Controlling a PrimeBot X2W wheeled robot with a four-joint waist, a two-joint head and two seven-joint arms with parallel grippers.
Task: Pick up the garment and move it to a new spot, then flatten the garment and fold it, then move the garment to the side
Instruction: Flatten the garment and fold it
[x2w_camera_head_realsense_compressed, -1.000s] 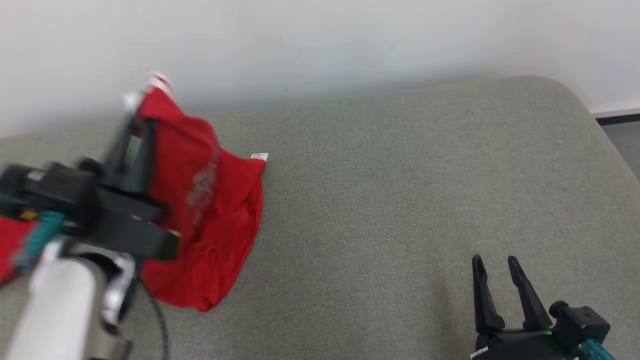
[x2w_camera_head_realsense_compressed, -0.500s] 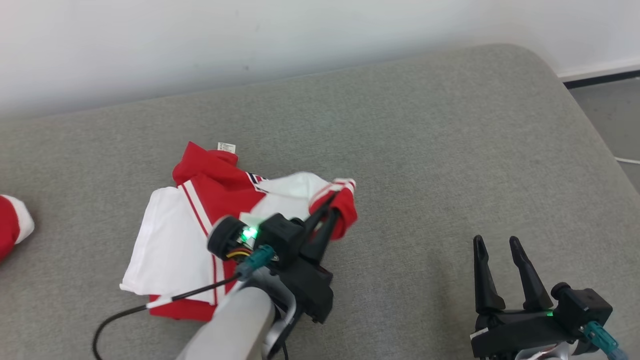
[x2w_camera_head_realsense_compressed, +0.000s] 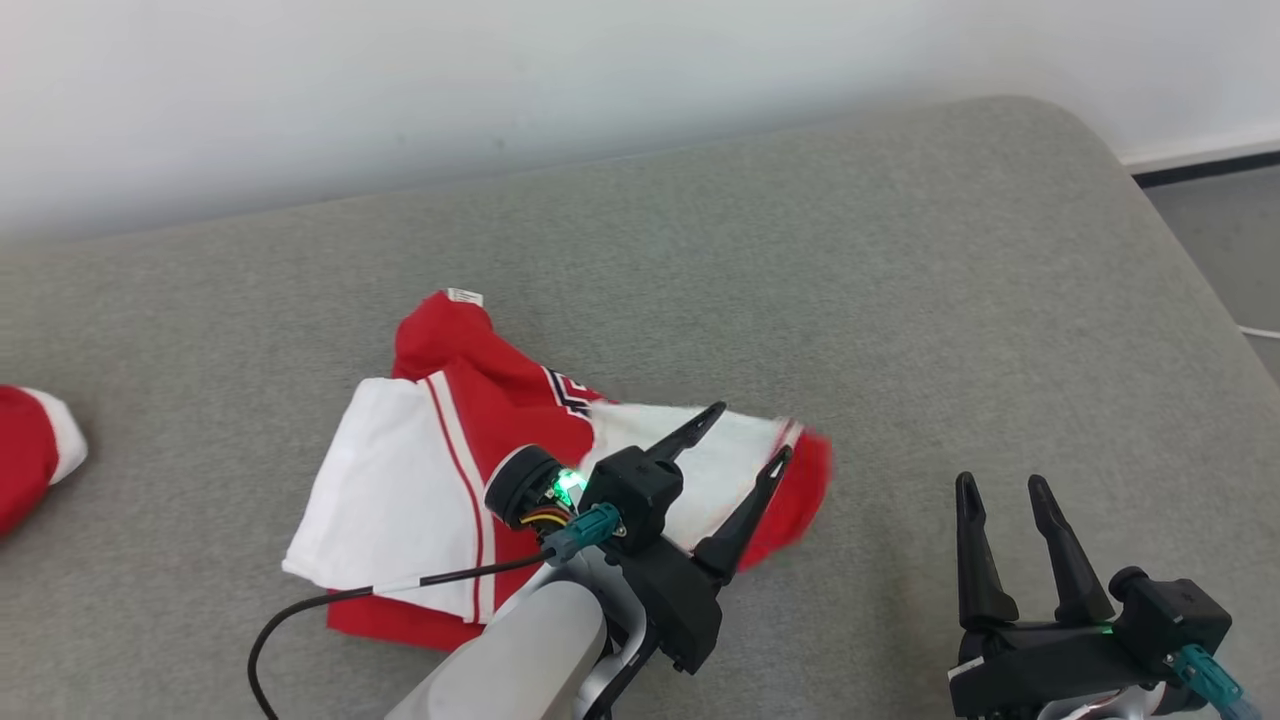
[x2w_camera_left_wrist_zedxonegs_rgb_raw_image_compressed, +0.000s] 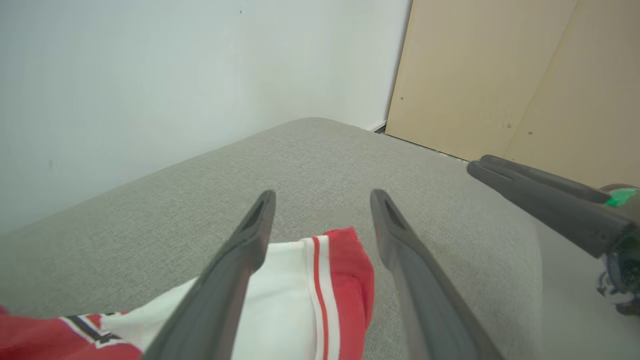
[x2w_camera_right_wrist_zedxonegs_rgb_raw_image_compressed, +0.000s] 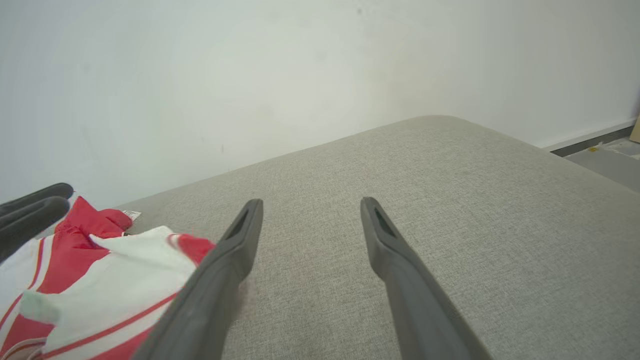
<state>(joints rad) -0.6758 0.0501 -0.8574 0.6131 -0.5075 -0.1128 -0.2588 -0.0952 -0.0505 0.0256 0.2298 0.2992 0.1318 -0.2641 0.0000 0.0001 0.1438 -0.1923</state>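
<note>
Garment (x2w_camera_head_realsense_compressed: 400, 490): lies long, left to right.
Left gripper (x2w_camera_head_realsense_compressed: 748, 435): spread, empty — I'm over its right end.
Right gripper (x2w_camera_head_realsense_compressed: 1002, 486): spread, farther off.

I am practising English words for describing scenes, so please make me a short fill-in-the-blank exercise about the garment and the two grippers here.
1. The left gripper is above the red and white garment with its jaws ____.
2. The garment lies on an upholstered surface whose colour is ____.
3. The right gripper, with its jaws open, holds ____.
Missing words: open; grey; nothing.
</note>
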